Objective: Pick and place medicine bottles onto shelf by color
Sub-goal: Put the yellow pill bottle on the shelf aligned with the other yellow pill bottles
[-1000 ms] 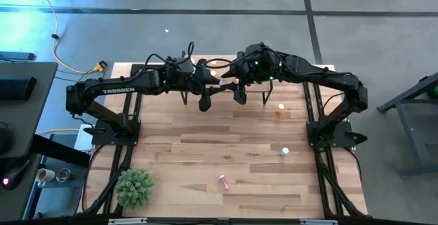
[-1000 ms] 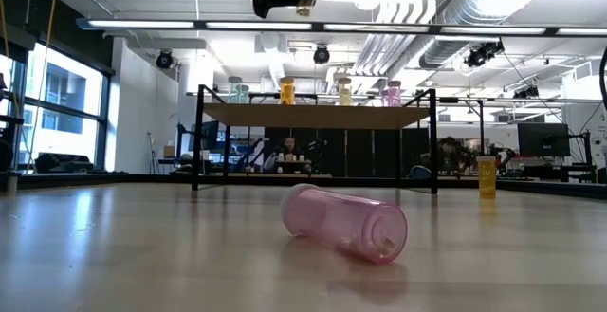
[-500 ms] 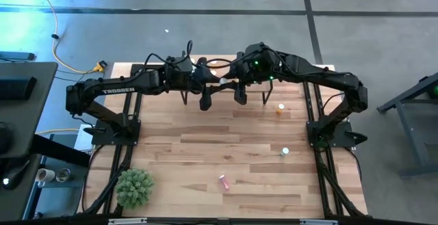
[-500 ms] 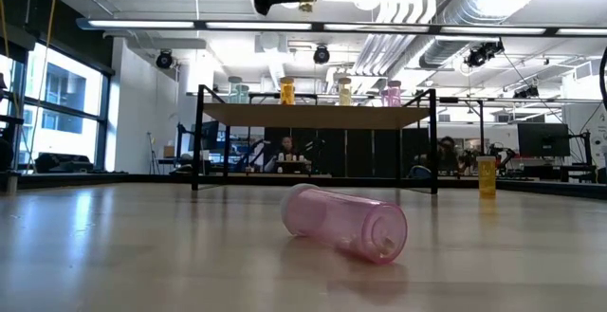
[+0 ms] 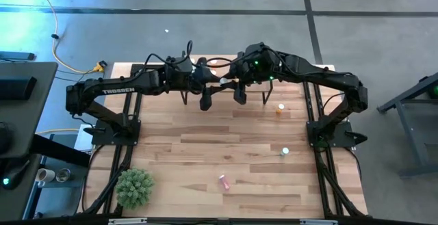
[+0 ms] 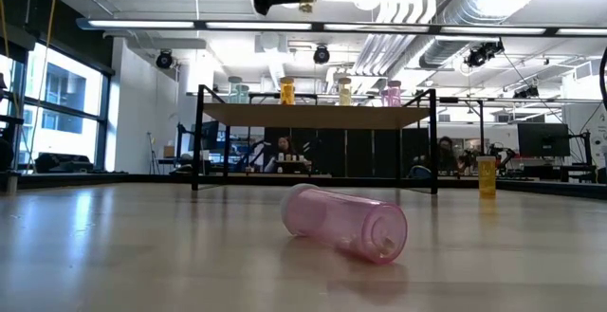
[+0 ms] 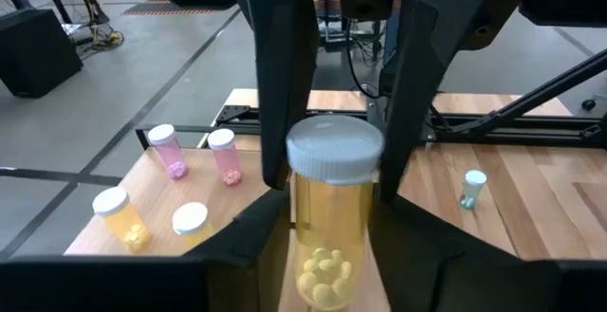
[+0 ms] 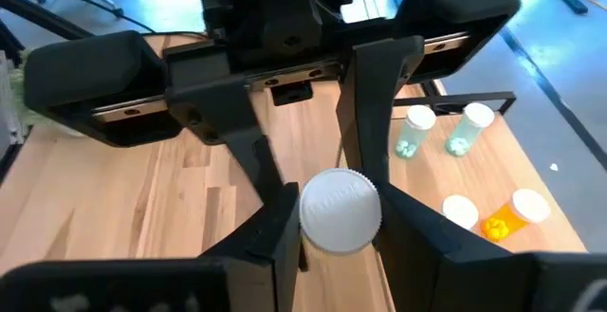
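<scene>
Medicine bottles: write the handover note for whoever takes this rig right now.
Right gripper: shut on a yellow bottle, above the shelf.
Left gripper: at the same bottle, grip unclear.
Done: green, orange, yellow and pink bottles stand on the shelf.
Left: the held bottle, plus on the table a pink bottle lying on its side, and an orange bottle and a green bottle, both upright.

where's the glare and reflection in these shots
High view: a bright blue glow washes the floor at the left edge. Low view: ceiling strip lights blaze above the shelf, and the glossy tabletop mirrors the lying pink bottle.
</scene>
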`<state>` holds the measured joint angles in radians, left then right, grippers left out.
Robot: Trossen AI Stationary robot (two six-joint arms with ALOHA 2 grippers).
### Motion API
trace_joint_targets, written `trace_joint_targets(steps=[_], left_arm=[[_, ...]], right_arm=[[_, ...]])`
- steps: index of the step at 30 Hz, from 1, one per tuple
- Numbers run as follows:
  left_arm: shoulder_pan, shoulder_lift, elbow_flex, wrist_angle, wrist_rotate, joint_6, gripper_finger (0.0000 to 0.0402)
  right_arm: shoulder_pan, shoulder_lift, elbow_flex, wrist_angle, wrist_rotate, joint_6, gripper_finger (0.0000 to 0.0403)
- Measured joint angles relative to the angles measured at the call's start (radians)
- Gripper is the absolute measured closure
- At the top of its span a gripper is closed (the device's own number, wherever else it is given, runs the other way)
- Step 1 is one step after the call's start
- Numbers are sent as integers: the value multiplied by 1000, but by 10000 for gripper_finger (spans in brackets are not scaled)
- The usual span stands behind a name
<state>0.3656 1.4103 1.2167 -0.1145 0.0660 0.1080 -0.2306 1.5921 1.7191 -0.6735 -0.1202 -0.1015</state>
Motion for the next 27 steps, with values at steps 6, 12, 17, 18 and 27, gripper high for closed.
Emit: trace_joint_targets(steps=[6, 12, 17, 18, 27], left_arm=[[0, -3, 0, -3, -22, -20, 217], [0, -51, 0, -25, -84, -25, 185], [0, -96, 1, -24, -129, -12, 181], [0, -106, 1, -30, -132, 1, 182], [0, -158, 1, -39, -168, 34, 181]], right_arm=[[-4, -8, 0, -12, 67, 14, 298], [-29, -58, 0, -53, 92, 38, 299], [-55, -136, 0, -77, 140, 45, 299], [-57, -155, 0, -78, 170, 45, 299], [-58, -295, 1, -179, 341, 50, 299]])
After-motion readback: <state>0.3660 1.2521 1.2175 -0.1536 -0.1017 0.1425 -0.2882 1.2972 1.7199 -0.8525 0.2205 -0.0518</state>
